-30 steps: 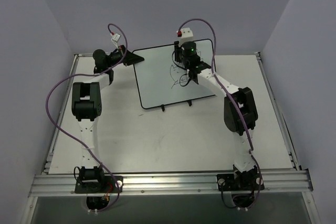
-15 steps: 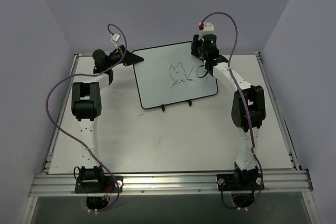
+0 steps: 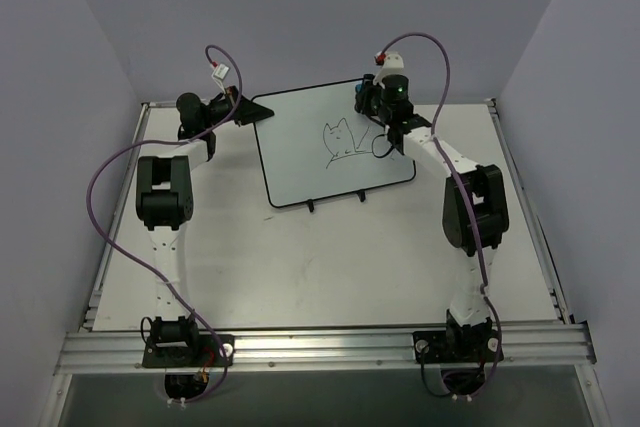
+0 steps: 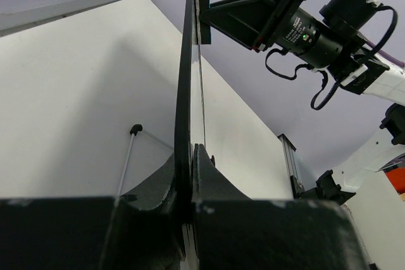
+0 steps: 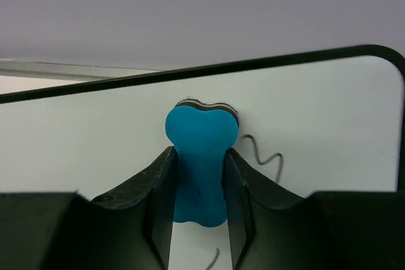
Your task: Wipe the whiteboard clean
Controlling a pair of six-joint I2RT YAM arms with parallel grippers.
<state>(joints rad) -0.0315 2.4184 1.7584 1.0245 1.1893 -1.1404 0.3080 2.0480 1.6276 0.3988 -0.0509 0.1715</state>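
Observation:
The whiteboard point(image 3: 300, 157) stands tilted at the back of the table, with a black marker scribble point(image 3: 340, 142) right of its middle. My left gripper point(image 3: 250, 110) is shut on the board's upper left corner. In the left wrist view the board's black edge point(image 4: 188, 61) runs up from between my fingers point(image 4: 190, 175). My right gripper point(image 3: 368, 99) is at the board's upper right. It is shut on a blue bone-shaped eraser point(image 5: 199, 162) whose felt end presses on the white surface point(image 5: 95, 143). A scribble line point(image 5: 262, 159) lies just right of the eraser.
The board's two small black feet point(image 3: 312, 207) rest on the white table point(image 3: 300, 267). Grey walls stand close behind and at both sides. A metal rail point(image 3: 320, 347) runs along the near edge by the arm bases. Purple cables loop above both arms.
My right gripper with the eraser left the scribble in the board's middle, went up to the upper right corner, then shifted slightly left. The left gripper has not moved.

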